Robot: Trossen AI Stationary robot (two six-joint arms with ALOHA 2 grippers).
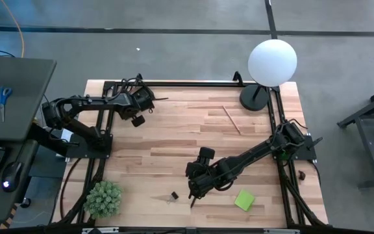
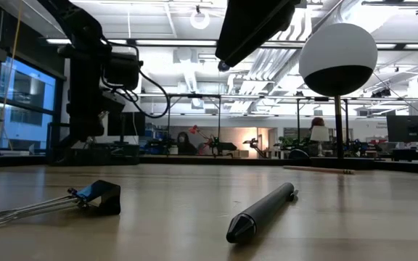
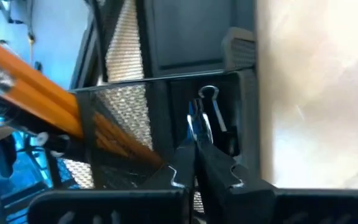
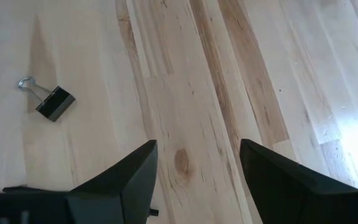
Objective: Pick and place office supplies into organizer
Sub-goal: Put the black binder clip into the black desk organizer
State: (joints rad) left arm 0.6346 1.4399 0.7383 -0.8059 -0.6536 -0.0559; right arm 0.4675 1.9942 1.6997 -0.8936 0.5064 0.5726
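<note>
My left gripper is at the table's far left, over the black mesh organizer, shut and empty beside a black binder clip. Orange pencils lean in the organizer's compartment beside it. My right gripper hangs open above the table near its front edge, touching nothing. A second binder clip lies on the wood to its left, and a black pen lies close by. A green sticky-note pad lies to the right. A wooden pencil lies farther back. My left gripper has the binder clip beside the free ends of its two shut fingers. The clip's wire handles stick out beyond the fingertips, inside a narrow compartment of the organizer. The fingers slant downward. They pinch no part of the clip.
A lamp with a white globe and round black base stands at the far right corner. A green spiky potted plant sits at the near left corner. A black frame runs around the table.
</note>
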